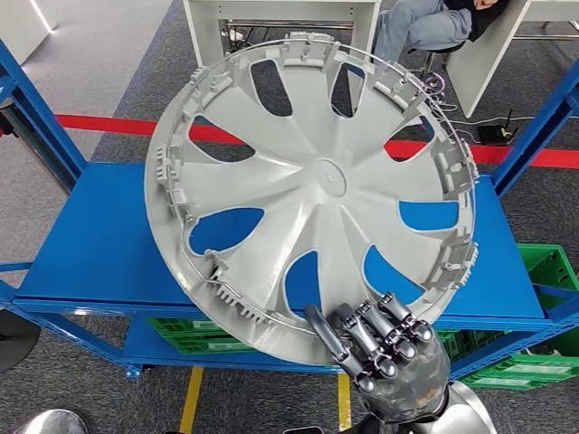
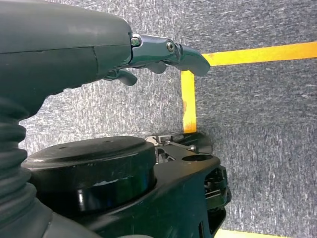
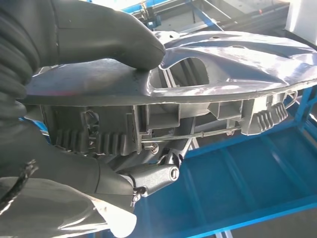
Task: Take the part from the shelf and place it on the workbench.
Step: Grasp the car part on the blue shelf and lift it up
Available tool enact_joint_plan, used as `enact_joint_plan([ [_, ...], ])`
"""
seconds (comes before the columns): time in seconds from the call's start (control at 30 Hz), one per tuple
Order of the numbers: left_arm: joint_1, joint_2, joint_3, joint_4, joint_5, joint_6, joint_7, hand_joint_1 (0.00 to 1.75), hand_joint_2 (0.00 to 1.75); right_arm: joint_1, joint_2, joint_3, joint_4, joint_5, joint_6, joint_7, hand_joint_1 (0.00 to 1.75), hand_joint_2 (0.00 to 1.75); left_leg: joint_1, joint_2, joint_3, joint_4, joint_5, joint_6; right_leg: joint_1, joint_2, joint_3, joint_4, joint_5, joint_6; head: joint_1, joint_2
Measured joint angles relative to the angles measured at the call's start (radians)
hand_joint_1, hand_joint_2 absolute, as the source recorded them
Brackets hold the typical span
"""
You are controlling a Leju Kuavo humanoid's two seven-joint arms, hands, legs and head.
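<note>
Holding the part, a big grey wheel cover, by its near rim, the right hand has its fingers clamped on it, thumb on one face and the rest on the other. That pinch keeps the cover tilted up above the blue shelf, probably so it can lift away. Below the cover, the left hand hangs over the floor, fingers loosely apart, holding nothing.

Seated person, perhaps, cut off.
</note>
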Motion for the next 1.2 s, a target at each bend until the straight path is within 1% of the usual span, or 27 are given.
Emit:
enact_joint_plan([
  [0.27, 0.000, 0.000, 0.000, 0.000, -0.002, 0.001, -0.001, 0.00, 1.75, 0.000, 0.000, 0.001, 0.002, -0.001, 0.000, -0.001, 1.75, 1.75, 0.000, 0.000, 0.000, 0.000, 0.000, 0.000, 0.000, 0.000, 0.000, 0.000, 0.000, 0.000, 0.000, 0.000],
  [0.47, 0.000, 0.001, 0.000, 0.000, -0.002, 0.002, 0.007, 0.00, 1.75, -0.006, 0.000, 0.014, 0.009, 0.000, 0.000, 0.016, 1.75, 1.75, -0.004, 0.000, -0.003, 0.007, -0.003, 0.004, -0.004, 0.000, -0.001, -0.001, 0.002, 0.004, 0.000, 0.000],
  [0.57, 0.000, 0.001, 0.000, 0.000, 0.000, 0.002, 0.011, 0.00, 1.75, -0.008, 0.000, 0.019, 0.012, 0.001, 0.000, 0.024, 1.75, 1.75, -0.006, 0.000, -0.006, 0.012, -0.002, 0.011, -0.006, 0.000, -0.001, -0.002, 0.005, 0.012, 0.000, 0.000],
  [0.63, -0.001, 0.001, 0.000, 0.000, 0.000, 0.002, 0.013, 0.00, 1.75, -0.010, 0.000, 0.022, 0.012, 0.001, 0.000, 0.029, 1.75, 1.75, -0.004, 0.001, -0.006, 0.006, 0.007, 0.023, -0.008, 0.000, -0.004, -0.001, 0.005, 0.020, 0.000, 0.000],
  [0.67, -0.001, 0.000, 0.000, 0.000, 0.000, 0.002, 0.014, 0.00, 1.75, -0.012, 0.000, 0.024, 0.013, 0.001, 0.000, 0.033, 1.75, 1.75, -0.002, 0.003, -0.007, 0.000, 0.012, 0.029, -0.007, -0.004, -0.011, 0.012, -0.009, 0.023, 0.000, 0.000],
  [0.7, -0.002, 0.000, 0.000, 0.000, 0.000, 0.002, 0.016, 0.00, 1.75, -0.015, 0.000, 0.026, 0.013, 0.001, 0.000, 0.038, 1.75, 1.75, 0.000, 0.005, -0.009, -0.005, 0.017, 0.035, -0.007, -0.008, -0.027, 0.043, -0.035, 0.024, 0.002, 0.000],
  [0.73, -0.002, 0.000, 0.000, 0.000, 0.000, 0.002, 0.017, 0.00, 1.75, -0.018, 0.000, 0.028, 0.015, 0.001, 0.000, 0.043, 1.75, 1.75, 0.000, 0.007, -0.013, -0.007, 0.021, 0.039, -0.007, -0.012, -0.051, 0.098, -0.070, 0.024, 0.003, 0.000],
  [0.77, -0.002, 0.000, 0.000, 0.000, 0.000, 0.002, 0.019, 0.00, 1.75, -0.020, 0.000, 0.030, 0.017, 0.001, 0.000, 0.048, 1.75, 1.75, -0.001, 0.008, -0.017, -0.007, 0.024, 0.041, -0.007, -0.014, -0.082, 0.170, -0.109, 0.025, 0.004, 0.000],
  [0.8, -0.002, 0.000, 0.000, 0.000, -0.001, 0.002, 0.020, 0.00, 1.75, -0.022, -0.001, 0.033, 0.020, 0.001, 0.000, 0.052, 1.75, 1.75, -0.002, 0.009, -0.022, -0.006, 0.026, 0.042, -0.007, -0.015, -0.110, 0.239, -0.136, 0.027, 0.005, 0.000],
  [0.83, -0.002, 0.000, 0.000, 0.000, -0.001, 0.002, 0.020, 0.00, 1.75, -0.023, -0.001, 0.036, 0.023, 0.001, 0.000, 0.055, 1.75, 1.75, -0.004, 0.010, -0.025, -0.006, 0.028, 0.042, -0.006, -0.015, -0.126, 0.283, -0.147, 0.028, 0.005, 0.000],
  [0.87, -0.002, 0.000, 0.000, 0.000, -0.001, 0.002, 0.021, 0.00, 1.75, -0.023, -0.001, 0.038, 0.025, 0.001, 0.000, 0.056, 1.75, 1.75, -0.004, 0.011, -0.028, -0.005, 0.031, 0.041, -0.006, -0.015, -0.125, 0.290, -0.137, 0.028, 0.005, 0.000],
  [0.9, -0.002, 0.000, 0.000, 0.000, -0.001, 0.002, 0.021, 0.00, 1.75, -0.024, -0.001, 0.040, 0.027, 0.000, 0.000, 0.057, 1.75, 1.75, -0.004, 0.011, -0.029, -0.004, 0.032, 0.039, -0.007, -0.016, -0.102, 0.253, -0.108, 0.027, 0.005, 0.000],
  [0.93, -0.002, -0.001, 0.000, 0.000, -0.002, 0.002, 0.021, 0.00, 1.75, -0.024, -0.001, 0.042, 0.029, 0.000, 0.000, 0.058, 1.75, 1.75, -0.004, 0.010, -0.030, -0.002, 0.034, 0.037, -0.007, -0.018, -0.064, 0.184, -0.071, 0.025, 0.005, 0.000],
  [0.97, -0.002, -0.001, 0.000, 0.000, -0.002, 0.002, 0.021, 0.00, 1.75, -0.026, -0.001, 0.043, 0.031, 0.000, 0.000, 0.060, 1.75, 1.75, -0.005, 0.010, -0.032, 0.000, 0.035, 0.034, -0.006, -0.020, -0.021, 0.110, -0.046, 0.023, 0.005, 0.000],
  [1.0, -0.002, -0.001, 0.000, 0.000, -0.002, 0.002, 0.022, 0.00, 1.75, -0.028, -0.001, 0.045, 0.033, 0.000, 0.000, 0.062, 1.75, 1.75, -0.006, 0.010, -0.035, 0.002, 0.038, 0.028, -0.005, -0.021, 0.012, 0.051, -0.029, 0.020, 0.005, 0.000],
  [1.03, -0.002, 0.000, 0.000, 0.000, -0.002, 0.002, 0.023, 0.00, 1.75, -0.030, -0.001, 0.048, 0.034, 0.000, 0.000, 0.065, 1.75, 1.75, -0.008, 0.009, -0.038, 0.004, 0.041, 0.022, -0.003, -0.021, 0.030, 0.017, -0.023, 0.018, 0.005, 0.000],
  [1.07, -0.002, 0.000, 0.000, 0.000, -0.003, 0.002, 0.023, 0.00, 1.75, -0.032, -0.001, 0.050, 0.035, 0.000, 0.000, 0.067, 1.75, 1.75, -0.008, 0.009, -0.042, 0.006, 0.046, 0.015, -0.001, -0.020, 0.034, 0.007, -0.025, 0.015, 0.004, 0.000],
  [1.1, -0.001, 0.000, 0.000, 0.000, -0.003, 0.002, 0.023, 0.00, 1.75, -0.033, -0.001, 0.052, 0.036, 0.000, 0.000, 0.068, 1.75, 1.75, -0.008, 0.009, -0.044, 0.007, 0.051, 0.007, 0.000, -0.020, 0.029, 0.006, -0.020, 0.010, 0.004, 0.000],
  [1.13, -0.001, 0.000, 0.000, 0.000, -0.003, 0.002, 0.023, 0.00, 1.75, -0.035, -0.001, 0.053, 0.037, 0.001, 0.000, 0.070, 1.75, 1.75, -0.007, 0.008, -0.047, 0.009, 0.051, 0.001, -0.001, -0.021, 0.023, 0.005, -0.015, 0.003, 0.005, 0.000],
  [1.17, -0.001, 0.001, 0.000, 0.000, -0.003, 0.002, 0.023, 0.00, 1.75, -0.037, -0.001, 0.055, 0.038, 0.001, 0.000, 0.070, 1.75, 1.75, -0.005, 0.007, -0.054, 0.019, 0.039, -0.006, -0.003, -0.023, 0.017, 0.003, -0.009, -0.007, 0.004, 0.000],
  [1.2, -0.001, 0.001, 0.000, 0.000, -0.003, 0.002, 0.023, 0.00, 1.75, -0.039, -0.001, 0.057, 0.038, 0.001, 0.000, 0.071, 1.75, 1.75, -0.004, 0.007, -0.065, 0.045, 0.011, -0.012, -0.005, -0.025, 0.009, 0.002, -0.002, -0.017, 0.002, 0.000],
])
